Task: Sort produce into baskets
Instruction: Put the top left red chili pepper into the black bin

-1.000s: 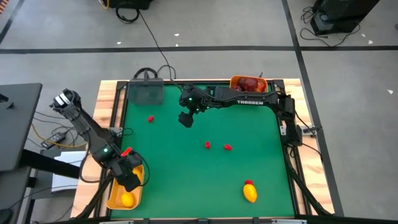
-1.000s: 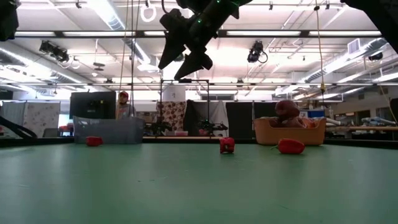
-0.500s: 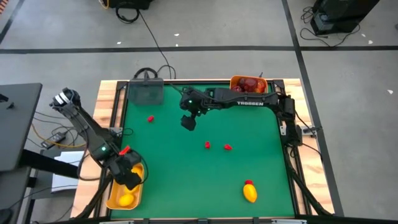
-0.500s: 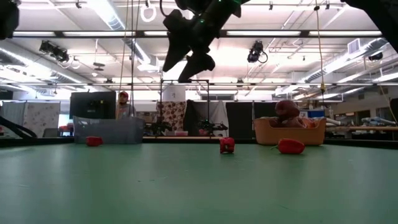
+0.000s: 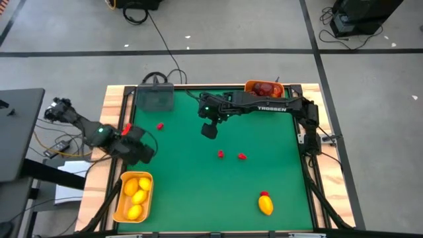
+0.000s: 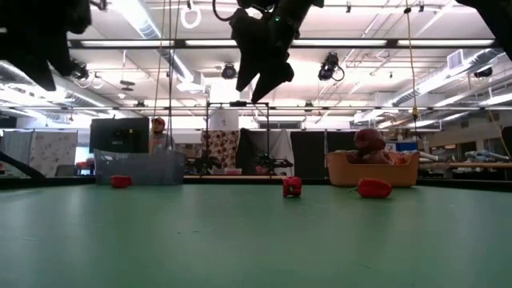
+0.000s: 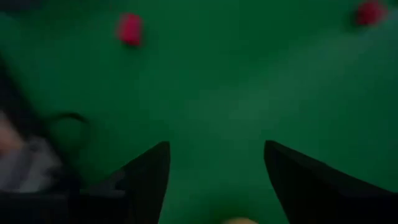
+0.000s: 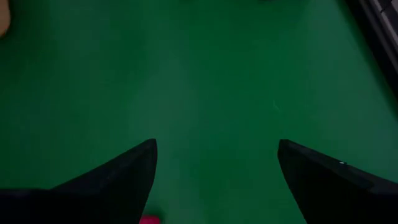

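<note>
A green surface framed in pale wood is carrying everything: a dark grey tray is sitting at its far left corner, an orange bin of dark red fruit at the far right, and another orange bin holding yellow lemons at the near left edge. Three small red bits are lying loose on the green, and a yellow lemon with a red piece touching it is resting near the front right.

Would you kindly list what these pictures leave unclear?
- Grey tray contents: high view too small; low view, translucent wall hides them.
- Red bits: too small to identify.
- Far orange bin: low view, wall hides the lower fruit.
- Left gripper: left wrist view blurred.
</note>
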You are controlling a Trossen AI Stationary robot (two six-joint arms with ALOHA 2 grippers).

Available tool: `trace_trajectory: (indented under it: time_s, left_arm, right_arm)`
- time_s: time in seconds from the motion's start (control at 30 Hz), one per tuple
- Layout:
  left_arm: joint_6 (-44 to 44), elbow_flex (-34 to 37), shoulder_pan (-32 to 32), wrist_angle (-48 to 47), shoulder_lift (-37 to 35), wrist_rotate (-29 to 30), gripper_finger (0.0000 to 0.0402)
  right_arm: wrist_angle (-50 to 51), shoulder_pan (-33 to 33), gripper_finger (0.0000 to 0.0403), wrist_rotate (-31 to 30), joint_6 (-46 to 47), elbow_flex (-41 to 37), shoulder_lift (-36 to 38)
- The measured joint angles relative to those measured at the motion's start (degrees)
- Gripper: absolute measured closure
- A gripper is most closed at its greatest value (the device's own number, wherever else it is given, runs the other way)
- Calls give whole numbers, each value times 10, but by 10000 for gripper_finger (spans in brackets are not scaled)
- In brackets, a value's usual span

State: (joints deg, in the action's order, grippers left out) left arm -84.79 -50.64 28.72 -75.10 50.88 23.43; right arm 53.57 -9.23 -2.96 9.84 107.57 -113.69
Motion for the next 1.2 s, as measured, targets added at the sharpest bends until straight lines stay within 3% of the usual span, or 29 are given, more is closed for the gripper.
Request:
trace_trajectory:
  time_s: [0.1,0.33,0.57,0.93,1.2]
  left_arm:
    - [85,14,-80,11,1,6,155]
    - [279,52,-286,145,7,-11,169]
    - [412,116,-469,225,62,-134,167]
    - [516,135,-572,350,166,-152,167]
    - [525,135,-598,353,245,-128,172]
  right_arm:
    - [4,-3,58,0,-11,0,2]
    - [3,-23,58,11,-24,0,4]
    - [10,-38,58,30,-31,0,4]
    - [25,-40,58,31,-47,0,4]
    - [65,-38,58,26,-40,0,4]
